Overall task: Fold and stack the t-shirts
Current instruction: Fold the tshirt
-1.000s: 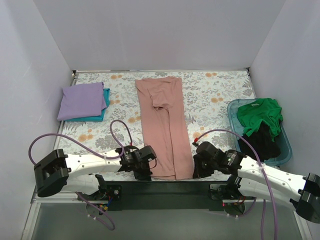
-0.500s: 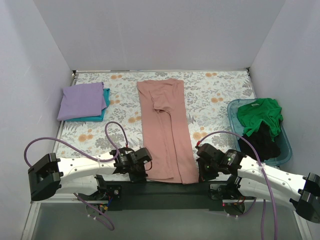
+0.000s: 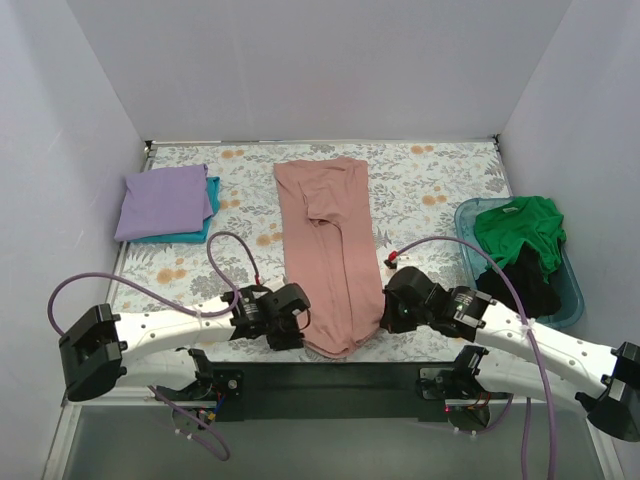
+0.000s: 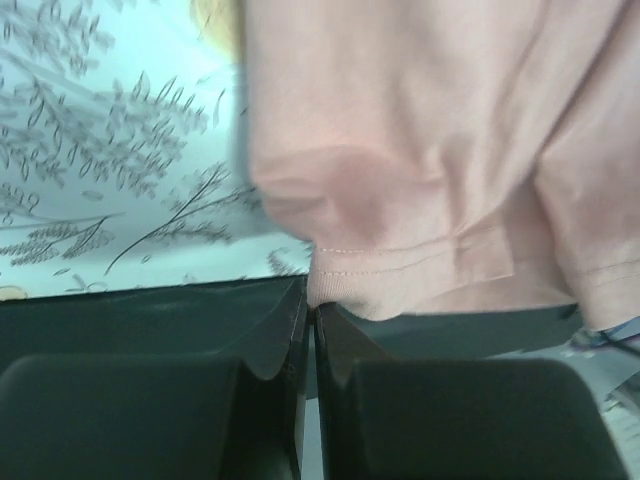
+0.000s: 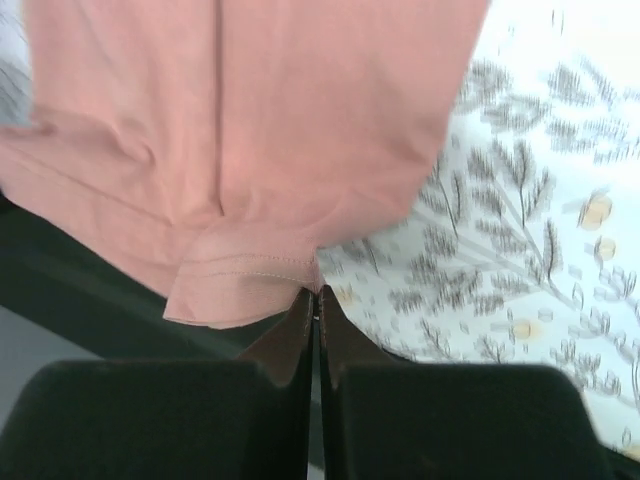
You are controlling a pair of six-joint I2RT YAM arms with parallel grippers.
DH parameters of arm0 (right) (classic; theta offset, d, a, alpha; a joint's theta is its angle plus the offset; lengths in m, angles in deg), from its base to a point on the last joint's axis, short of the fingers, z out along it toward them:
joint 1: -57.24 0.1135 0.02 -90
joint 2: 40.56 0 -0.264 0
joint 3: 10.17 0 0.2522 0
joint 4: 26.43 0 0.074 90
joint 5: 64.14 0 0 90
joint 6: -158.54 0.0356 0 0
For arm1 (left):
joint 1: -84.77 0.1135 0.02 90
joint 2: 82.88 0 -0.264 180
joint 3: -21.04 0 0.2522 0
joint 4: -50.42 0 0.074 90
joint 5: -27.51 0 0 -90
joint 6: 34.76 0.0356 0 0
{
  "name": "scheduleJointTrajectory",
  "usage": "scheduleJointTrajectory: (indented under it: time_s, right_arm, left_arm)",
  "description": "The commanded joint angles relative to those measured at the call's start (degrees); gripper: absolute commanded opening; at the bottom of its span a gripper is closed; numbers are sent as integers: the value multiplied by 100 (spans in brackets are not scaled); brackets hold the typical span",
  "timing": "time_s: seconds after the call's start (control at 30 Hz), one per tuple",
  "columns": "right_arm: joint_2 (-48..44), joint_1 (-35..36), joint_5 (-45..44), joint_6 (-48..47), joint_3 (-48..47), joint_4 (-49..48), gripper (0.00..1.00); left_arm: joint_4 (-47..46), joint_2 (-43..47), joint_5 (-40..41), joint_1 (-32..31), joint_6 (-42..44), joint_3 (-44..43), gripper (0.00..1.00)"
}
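Note:
A dusty pink t-shirt [image 3: 330,250] lies folded into a long strip down the middle of the floral table. My left gripper [image 3: 300,322] is shut on its near left hem corner [image 4: 330,275]. My right gripper [image 3: 385,312] is shut on its near right hem corner [image 5: 300,275]. Both hold the hem lifted off the table at the near edge. A folded lavender t-shirt [image 3: 165,200] lies on a teal t-shirt [image 3: 205,222] at the far left. A green t-shirt [image 3: 520,230] and a black t-shirt [image 3: 520,285] lie crumpled in the tub.
A translucent teal plastic tub [image 3: 572,300] stands at the right edge of the table. White walls close in the table on three sides. The black base bar [image 3: 330,378] runs along the near edge under the lifted hem.
Both grippers have lifted the pink shirt's near hem and carried it away from the near edge, toward the far side. The hem now bunches between them.

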Motion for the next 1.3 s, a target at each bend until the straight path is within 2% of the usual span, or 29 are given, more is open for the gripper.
scheduleJointTrajectory:
  time_s: [0.0,0.3,0.5,0.67,0.83,1.27]
  right_arm:
    - [208,-98,-585,-279,-300,-912,1]
    - [1175,-853,-1121,-876,-933,-2063,1]
    - [1895,-1547,-559,-1457,-1337,-2785,1]
    - [2423,-1996,-322,-1747,-1741,-3190,1]
    - [3039,-2382,108,-1984,-2084,-3340,1]
    - [3979,-2875,461,-2187,-2638,-3507,1]
  left_arm:
    - [62,-137,588,255,-513,-485,0]
    - [-236,-779,711,1538,304,-1145,0]
    - [-633,-1270,588,2127,841,-1645,0]
    - [-563,-1798,649,2418,1096,-2277,0]
    - [-562,-2184,799,2787,1219,-2551,0]
    - [-711,-2888,1027,3192,1386,-3175,0]
